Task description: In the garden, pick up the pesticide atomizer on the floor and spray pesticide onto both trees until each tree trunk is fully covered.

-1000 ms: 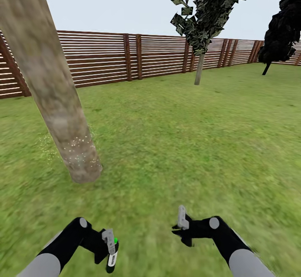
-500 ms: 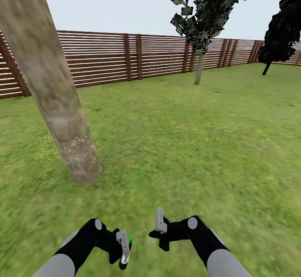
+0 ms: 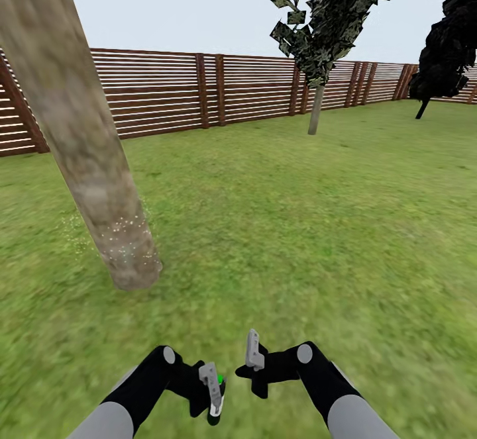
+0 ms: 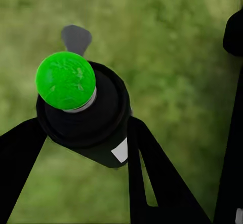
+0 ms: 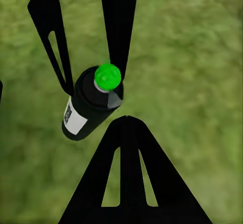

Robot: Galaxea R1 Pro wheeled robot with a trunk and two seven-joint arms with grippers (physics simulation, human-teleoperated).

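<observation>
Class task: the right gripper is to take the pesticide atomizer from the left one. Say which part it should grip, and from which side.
Probably the lower body near the white label. The left gripper already clamps the pesticide atomizer just below its green cap, leaving the dark cylinder's bottom end free. The right gripper sits close beside it, so come in sideways from the robot's right, fingers spanning the round body.

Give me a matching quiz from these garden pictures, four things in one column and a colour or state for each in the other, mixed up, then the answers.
1. atomizer
2. near tree trunk
3. fence
4. right gripper

A. brown horizontal slats
B. held between the left gripper's fingers
C. pale specks low on it
D. holds nothing

Pairs: 1-B, 2-C, 3-A, 4-D
</observation>
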